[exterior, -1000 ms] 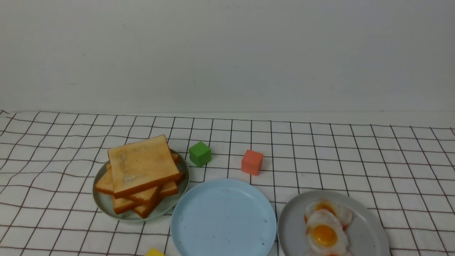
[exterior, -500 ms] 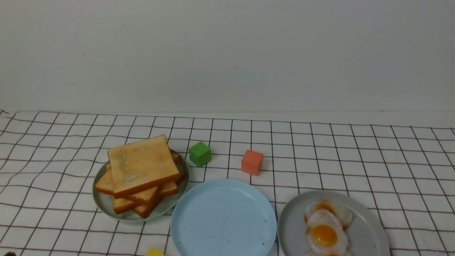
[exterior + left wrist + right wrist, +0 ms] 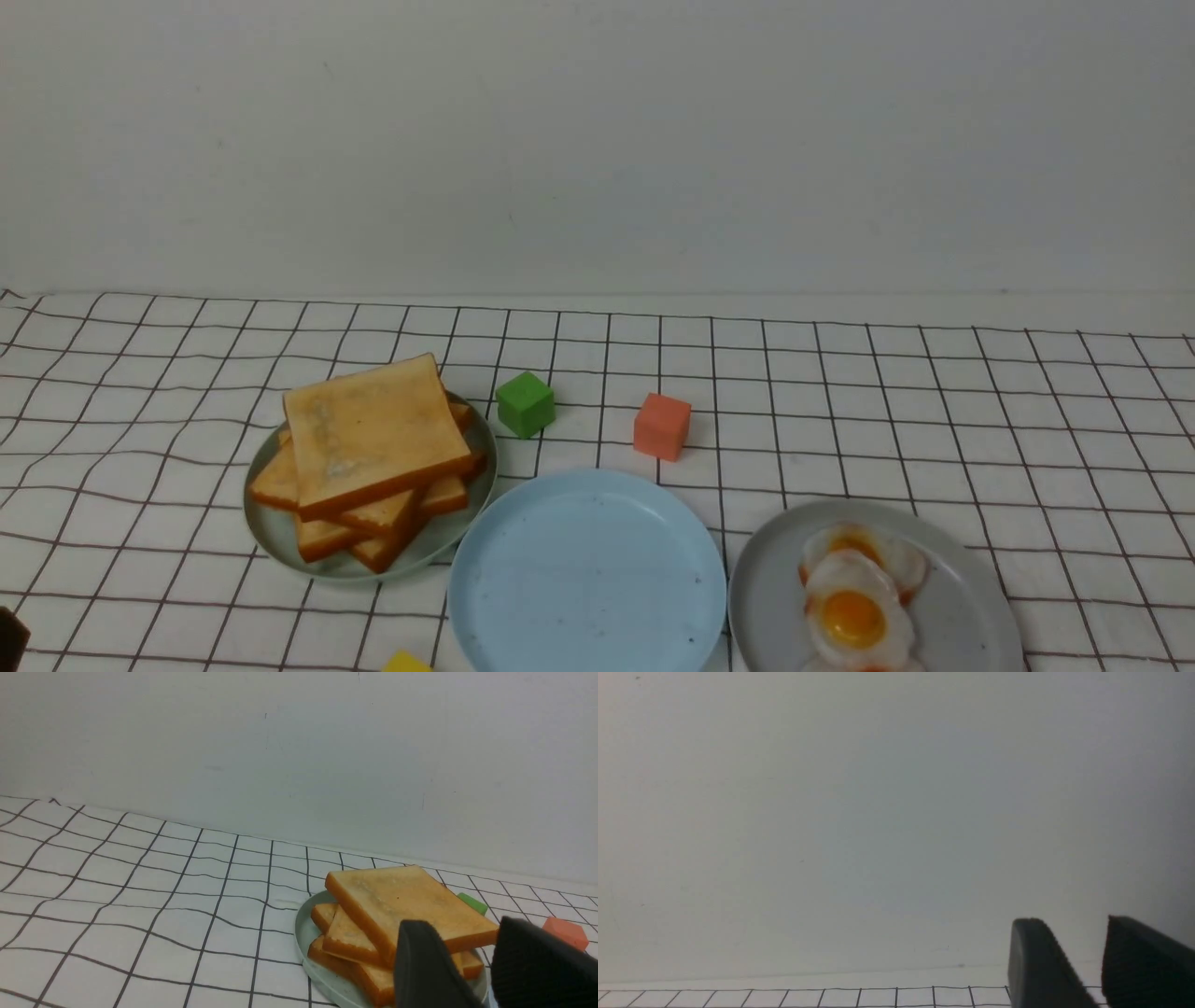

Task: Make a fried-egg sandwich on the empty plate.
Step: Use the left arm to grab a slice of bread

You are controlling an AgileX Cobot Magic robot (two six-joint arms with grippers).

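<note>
The blue plate [image 3: 588,569] lies bare between the toast pile [image 3: 327,539] and egg plate [image 3: 971,607]. Left gripper [image 3: 465,926] and, seemingly, right gripper [image 3: 1071,921] stand parted, empty. Pinch 1 top slice [image 3: 373,429] by its edge, lifting level.

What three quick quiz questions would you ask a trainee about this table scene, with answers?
1. True or false: the blue plate is empty.
2. What lies on the grey plate? A eggs; B a spoon; C nothing.
3. Fill in: between the toast and the orange cube sits a ___ cube.
Key: 1 true; 2 A; 3 green cube.
</note>
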